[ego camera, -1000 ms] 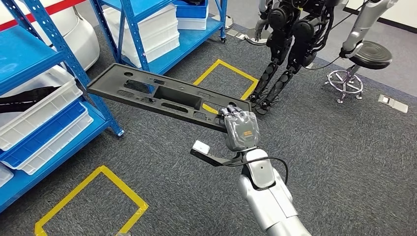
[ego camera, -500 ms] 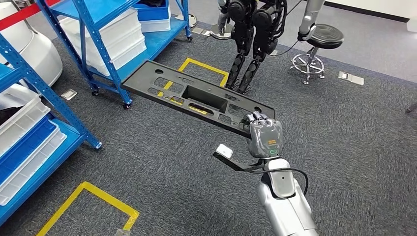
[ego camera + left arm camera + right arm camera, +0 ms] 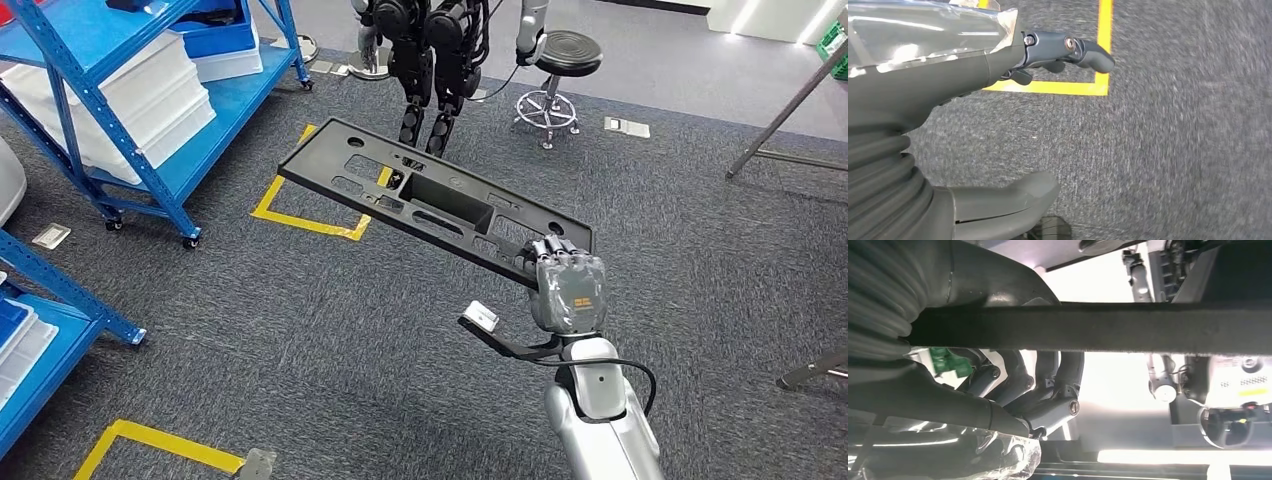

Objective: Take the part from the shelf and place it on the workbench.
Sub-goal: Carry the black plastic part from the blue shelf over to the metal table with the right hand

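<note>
The part [image 3: 430, 195] is a long, flat black plastic panel with several cut-outs. It hangs level in the air over the grey carpet. My right hand [image 3: 568, 288] grips its near right end, fingers curled over the edge. In the right wrist view the part [image 3: 1098, 327] crosses as a dark bar with the fingers [image 3: 1048, 385] wrapped under it. My left hand [image 3: 948, 75] hangs over the carpet with fingers apart and nothing in it.
A blue shelf [image 3: 120, 110] with white bins [image 3: 150, 90] stands at the far left, and another shelf's post [image 3: 60, 285] is nearer. Yellow tape squares [image 3: 300, 215] mark the floor. Another robot's legs [image 3: 430, 50] and a stool [image 3: 555, 60] stand ahead; a metal leg [image 3: 790, 110] is at right.
The whole view has swung to the right, so the shelves slid off to the left. The part stays in my right hand, held the same way.
</note>
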Robot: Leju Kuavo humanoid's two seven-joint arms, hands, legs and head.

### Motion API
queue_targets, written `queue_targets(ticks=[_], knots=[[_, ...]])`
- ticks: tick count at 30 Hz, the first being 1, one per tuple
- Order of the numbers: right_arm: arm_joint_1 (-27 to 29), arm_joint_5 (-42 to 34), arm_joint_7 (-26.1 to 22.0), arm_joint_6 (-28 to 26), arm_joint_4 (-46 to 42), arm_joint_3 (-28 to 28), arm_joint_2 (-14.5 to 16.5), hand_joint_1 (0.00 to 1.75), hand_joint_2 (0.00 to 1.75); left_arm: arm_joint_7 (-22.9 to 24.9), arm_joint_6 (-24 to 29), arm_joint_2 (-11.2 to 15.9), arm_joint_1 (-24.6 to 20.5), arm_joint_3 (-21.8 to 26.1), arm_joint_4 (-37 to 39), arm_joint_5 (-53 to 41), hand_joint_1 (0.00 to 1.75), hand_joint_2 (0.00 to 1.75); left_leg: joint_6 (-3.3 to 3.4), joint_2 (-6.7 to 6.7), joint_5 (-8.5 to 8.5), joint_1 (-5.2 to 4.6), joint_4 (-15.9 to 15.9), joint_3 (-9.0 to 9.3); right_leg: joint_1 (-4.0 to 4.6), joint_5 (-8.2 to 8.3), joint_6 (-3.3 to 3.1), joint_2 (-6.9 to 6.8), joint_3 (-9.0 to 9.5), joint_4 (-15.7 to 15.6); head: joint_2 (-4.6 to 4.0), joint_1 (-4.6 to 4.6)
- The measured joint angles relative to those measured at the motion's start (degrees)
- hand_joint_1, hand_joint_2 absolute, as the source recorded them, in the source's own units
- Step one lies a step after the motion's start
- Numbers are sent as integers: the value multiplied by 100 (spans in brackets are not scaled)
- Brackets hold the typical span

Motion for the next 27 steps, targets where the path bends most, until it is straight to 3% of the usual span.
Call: queue_targets(ticks=[2,3,4,6,8,9,10,12,13,15,17,19,20,22,23,24,25,27], knots=[[7,-22,-35,9,-18,-15,-44,175,175,15,-3,-13,-58,-12,-3,-3,0,175,91,145,46,-36,-44,-10,-17,38,86,63,-74,-3,0,10],[3,-38,-57,13,-18,-19,-66,175,175,16,-3,-20,-82,-15,-4,-2,0,175,143,218,78,-44,-82,-1,-16,7,103,-29,-130,64,0,12],[-9,-55,-75,18,-16,-21,-86,175,175,8,-2,-26,-101,-17,-7,-2,0,175,190,297,108,-48,-119,6,-11,-86,97,-188,-237,255,0,28],[-43,-109,-105,25,-9,-20,-114,175,175,-17,4,-33,-108,-17,-8,2,0,175,236,459,134,-75,-149,7,-12,-396,60,-524,-582,963,0,58],[-60,-189,-138,31,12,-18,-133,175,175,-38,32,-34,-92,-15,-8,6,0,175,242,632,135,-100,-148,-2,-23,-619,74,-627,-869,1610,0,75],[-61,-226,-155,32,28,-18,-143,175,175,-44,51,-35,-86,-14,-8,7,0,175,242,712,134,-106,-147,-4,-31,-627,108,-641,-873,1667,0,77],[-61,-251,-168,33,45,-17,-153,175,175,-48,67,-36,-84,-14,-7,5,0,175,240,783,132,-108,-147,-4,-36,-555,154,-663,-747,1476,0,80],[-62,-289,-183,32,68,-16,-170,175,175,-53,89,-40,-84,-14,-8,-3,0,175,222,903,125,-113,-142,3,-50,-319,227,-831,-272,653,0,85],[-63,-308,-186,28,73,-16,-174,175,175,-54,100,-42,-84,-14,-8,-8,0,175,199,953,119,-129,-140,7,-30,-217,234,-957,-60,286,0,84],[-64,-357,-194,16,79,-17,-180,175,175,-50,124,-48,-78,-15,-9,-22,0,175,137,1041,111,-155,-146,27,16,-138,164,-1087,104,-31,0,77],[-53,-393,-206,4,84,-18,-197,175,175,-45,133,-62,-72,-17,-10,-44,0,175,73,1136,99,-152,-162,54,39,-112,68,-984,85,-30,0,70],[-32,-409,-222,-4,83,-19,-209,175,175,-45,133,-74,-76,-19,-12,-66,0,175,10,1018,-8,-115,-58,24,-11,-82,-16,-860,97,-54,0,54],[-24,-415,-228,-7,82,-19,-208,175,175,-47,134,-77,-75,-20,-12,-72,0,175,-12,865,-149,-98,137,-59,-35,-65,-64,-800,108,-64,0,40],[-9,-419,-231,-10,82,-19,-196,175,175,-48,135,-78,-53,-20,-12,-74,0,175,-25,563,-549,-83,850,-387,-23,-45,-135,-671,105,-67,0,15],[7,-415,-226,-10,81,-19,-189,175,175,-48,135,-78,-36,-20,-11,-81,0,175,-22,505,-699,-83,1220,-575,-3,-40,-156,-594,102,-65,0,9],[36,-402,-214,-9,74,-19,-185,175,175,-47,136,-78,-23,-20,-10,-98,0,175,-13,484,-744,-83,1450,-704,16,-35,-165,-508,100,-62,0,8],[81,-383,-196,-9,54,-20,-183,175,175,-41,138,-78,-16,-21,-10,-128,0,175,4,479,-658,-83,1445,-721,30,-32,-169,-426,102,-58,0,8],[210,-340,-158,-11,-21,-26,-181,175,175,-17,151,-76,-16,-26,-11,-207,0,175,60,389,-252,-81,861,-462,46,-31,-170,-261,110,-43,0,7]])
